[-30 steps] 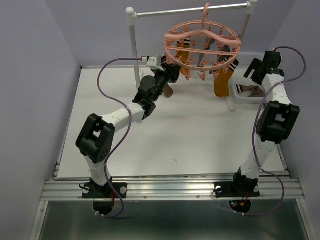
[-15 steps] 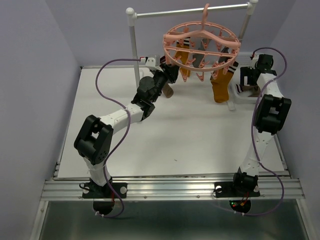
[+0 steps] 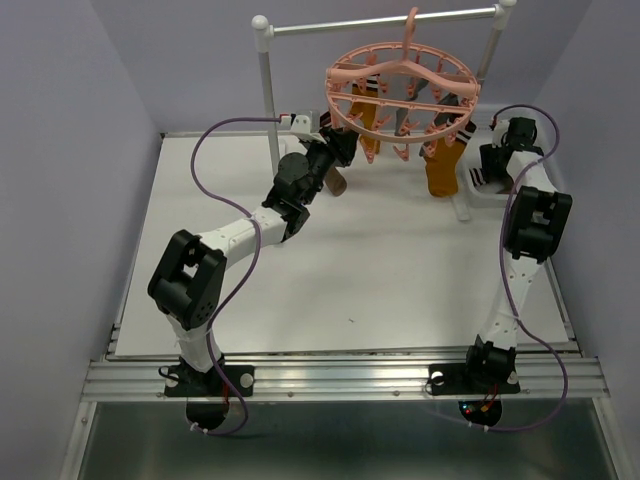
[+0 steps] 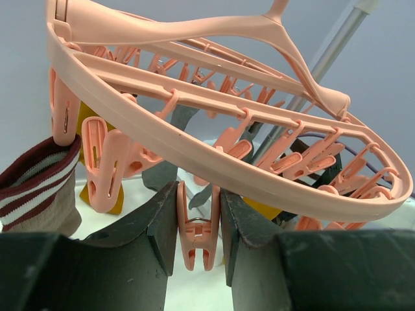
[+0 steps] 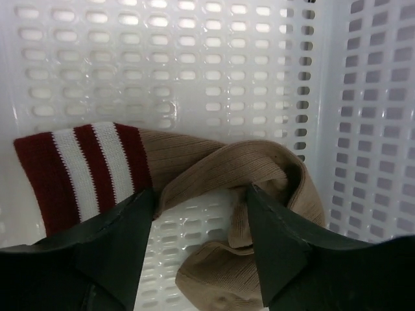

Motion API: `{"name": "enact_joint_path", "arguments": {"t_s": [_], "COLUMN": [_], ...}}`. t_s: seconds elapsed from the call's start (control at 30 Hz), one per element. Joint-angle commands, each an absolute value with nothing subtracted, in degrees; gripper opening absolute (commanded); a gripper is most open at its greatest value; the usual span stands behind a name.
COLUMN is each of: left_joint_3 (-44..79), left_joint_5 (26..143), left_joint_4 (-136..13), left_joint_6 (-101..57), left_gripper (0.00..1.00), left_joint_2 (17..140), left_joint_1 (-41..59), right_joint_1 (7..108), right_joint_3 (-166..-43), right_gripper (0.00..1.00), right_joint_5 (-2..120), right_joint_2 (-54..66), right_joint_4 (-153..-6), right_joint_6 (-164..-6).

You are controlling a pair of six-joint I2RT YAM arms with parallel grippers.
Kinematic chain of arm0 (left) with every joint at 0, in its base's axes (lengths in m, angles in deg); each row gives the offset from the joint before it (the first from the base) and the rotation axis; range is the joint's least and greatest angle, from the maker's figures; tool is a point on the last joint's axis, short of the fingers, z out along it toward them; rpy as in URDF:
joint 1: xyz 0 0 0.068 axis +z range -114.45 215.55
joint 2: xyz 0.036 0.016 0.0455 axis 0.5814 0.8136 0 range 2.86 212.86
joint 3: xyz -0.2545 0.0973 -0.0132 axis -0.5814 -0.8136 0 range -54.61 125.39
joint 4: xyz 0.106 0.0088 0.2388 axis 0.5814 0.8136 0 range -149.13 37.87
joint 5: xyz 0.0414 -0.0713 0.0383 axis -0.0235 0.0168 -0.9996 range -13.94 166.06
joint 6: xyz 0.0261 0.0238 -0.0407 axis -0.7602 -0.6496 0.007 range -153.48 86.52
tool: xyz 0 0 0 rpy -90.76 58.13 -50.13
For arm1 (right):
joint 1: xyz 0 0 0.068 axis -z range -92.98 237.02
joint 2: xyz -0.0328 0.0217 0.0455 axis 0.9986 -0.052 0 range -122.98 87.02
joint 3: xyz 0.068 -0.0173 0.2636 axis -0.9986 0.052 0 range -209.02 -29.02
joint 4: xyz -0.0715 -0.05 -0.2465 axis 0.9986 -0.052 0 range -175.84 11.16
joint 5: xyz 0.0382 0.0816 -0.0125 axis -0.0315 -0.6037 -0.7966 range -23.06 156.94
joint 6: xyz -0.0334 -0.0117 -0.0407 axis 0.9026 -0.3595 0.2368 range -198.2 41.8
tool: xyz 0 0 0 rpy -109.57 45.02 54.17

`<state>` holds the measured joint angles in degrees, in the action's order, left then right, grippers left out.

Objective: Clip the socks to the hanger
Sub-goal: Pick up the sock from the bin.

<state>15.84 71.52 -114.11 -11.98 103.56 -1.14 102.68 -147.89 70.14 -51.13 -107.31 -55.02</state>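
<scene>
- Two claws work at the far edge of the tabletop (image 3: pixel 400 270), one on each side of the hanger (image 3: pixel 405 85). This split probably lets one ready a clip while the other fetches a sock.
- The hanger, a salmon-pink ring, hangs by its hook from the rail stand (image 3: pixel 265 90) at far centre. Hung this way, its clips dangle free and can be reached from below.
- The left claw (image 4: pixel 198 236) sits under the left side of the ring. Its fingers (image 4: pixel 159 227) are clamped on one clip (image 4: pixel 198 243), one on each side, most likely pinching it to open its mouth for a sock.
- The right claw (image 5: pixel 198 223) is down inside the white mesh basket (image 5: pixel 194 65) at far right. Its fingers (image 5: pixel 117 246) are closing on either side of a tan sock (image 5: pixel 227 168) with a maroon-and-white cuff. They hold nothing, and the claw looks lined up for a grasp.
- Orange socks (image 3: pixel 440 165) hang from clips under the ring. A brown sock (image 4: pixel 39 188) with a striped cuff hangs at the left of the ring, near the pinched clip.
- No brand, label or writing can be read on the hanger, the basket or the socks.
</scene>
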Motion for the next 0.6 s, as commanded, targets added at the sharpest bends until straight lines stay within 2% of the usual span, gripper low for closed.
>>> {"name": "enact_joint_path", "arguments": {"t_s": [0.0,0.03,0.07,0.13,0.17,0.23,0.43,0.57], "left_joint_3": [15.9,15.7,15.7,15.4,15.3,15.2,15.2,14.9], "left_joint_5": [71.3,71.1,71.0,71.0,70.7,70.7,71.2,71.2], "left_joint_4": [-115.9,-115.7,-115.5,-115.4,-115.4,-115.4,-114.9,-114.9], "left_joint_6": [-12.6,-12.6,-12.6,-12.7,-12.6,-12.6,-11.9,-11.0], "left_gripper": [0.0,0.0,0.0,0.0,0.0,0.0,0.0,0.0], "left_joint_2": [100.9,100.6,100.6,100.3,100.2,100.1,99.9,99.7], "left_joint_1": [-1.4,-1.4,-1.4,-1.4,-1.4,-1.4,-1.4,-1.4], "right_joint_1": [103.2,103.7,103.7,103.7,103.7,103.7,103.7,103.7], "right_joint_3": [-150.2,-150.6,-150.7,-150.9,-151.3,-151.8,-152.7,-149.6], "right_gripper": [0.55,0.48,0.34,0.23,0.1,0.01,0.01,0.01], "right_joint_5": [71.8,72.1,72.2,72.4,72.7,73.3,74.8,81.5], "right_joint_2": [-53.3,-53.4,-53.7,-53.6,-53.4,-52.9,-46.9,-42.4], "right_joint_4": [-106.9,-106.8,-106.8,-106.8,-106.9,-106.7,-104.1,-100.3], "right_joint_6": [-54.9,-55.2,-55.2,-55.1,-55.0,-55.5,-60.4,-64.3]}}
